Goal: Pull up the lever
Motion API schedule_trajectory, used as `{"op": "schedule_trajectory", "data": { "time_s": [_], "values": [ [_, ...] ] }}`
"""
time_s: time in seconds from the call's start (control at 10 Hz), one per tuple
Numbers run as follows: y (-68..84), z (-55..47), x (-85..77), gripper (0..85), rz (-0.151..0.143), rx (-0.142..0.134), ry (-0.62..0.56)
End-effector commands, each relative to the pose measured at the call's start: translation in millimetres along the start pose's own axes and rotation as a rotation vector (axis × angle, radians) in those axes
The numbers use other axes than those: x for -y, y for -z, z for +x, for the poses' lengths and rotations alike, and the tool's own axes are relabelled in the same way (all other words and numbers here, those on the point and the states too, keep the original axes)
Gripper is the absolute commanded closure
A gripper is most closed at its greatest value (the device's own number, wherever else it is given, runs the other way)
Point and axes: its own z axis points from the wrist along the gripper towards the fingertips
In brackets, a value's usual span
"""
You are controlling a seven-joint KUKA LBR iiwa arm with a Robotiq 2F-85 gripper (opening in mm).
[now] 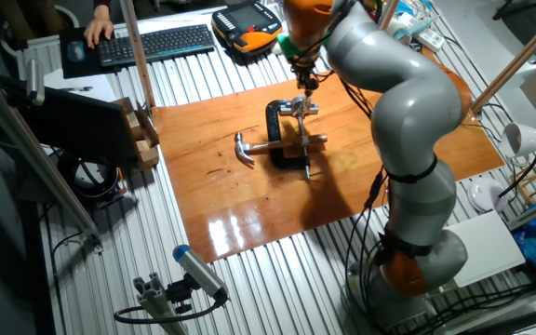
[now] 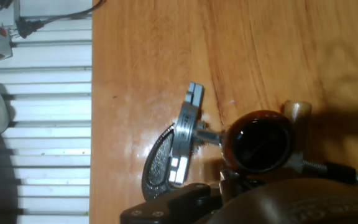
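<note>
A black C-shaped clamp (image 1: 280,135) lies on the orange wooden board (image 1: 249,200). The lever (image 1: 301,108), a short shiny crossbar, heads a long thin silver screw (image 1: 307,149) that runs toward the front. My gripper (image 1: 309,86) hangs just above the lever, fingertips close to it; I cannot tell whether they touch or how far apart they stand. In the hand view the silver crossbar (image 2: 185,134) stands near the middle, with the threaded screw (image 2: 334,169) at the lower right. A blurred brown round shape (image 2: 257,140) covers the join between them.
A hammer with a light wooden handle (image 1: 282,145) and steel claw head (image 1: 245,149) lies across the clamp. A keyboard (image 1: 156,42) and a teach pendant (image 1: 247,23) sit behind the board. Wooden blocks (image 1: 142,135) stand at the board's left edge.
</note>
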Motion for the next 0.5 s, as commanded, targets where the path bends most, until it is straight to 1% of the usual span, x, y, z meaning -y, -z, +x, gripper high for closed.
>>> {"op": "schedule_trajectory", "data": {
  "time_s": [0.0,0.1,0.2,0.3,0.4],
  "values": [
    [-2.0,-8.5,2.9,85.0,-0.010,-0.005,0.010],
    [-2.5,-17.4,5.8,85.0,-0.014,-0.009,0.021],
    [-0.9,-23.5,7.0,85.0,-0.015,-0.015,0.022],
    [0.5,-26.8,7.6,85.0,-0.019,-0.012,0.030],
    [1.6,-30.0,7.0,85.0,-0.023,-0.001,0.035]
  ]
}}
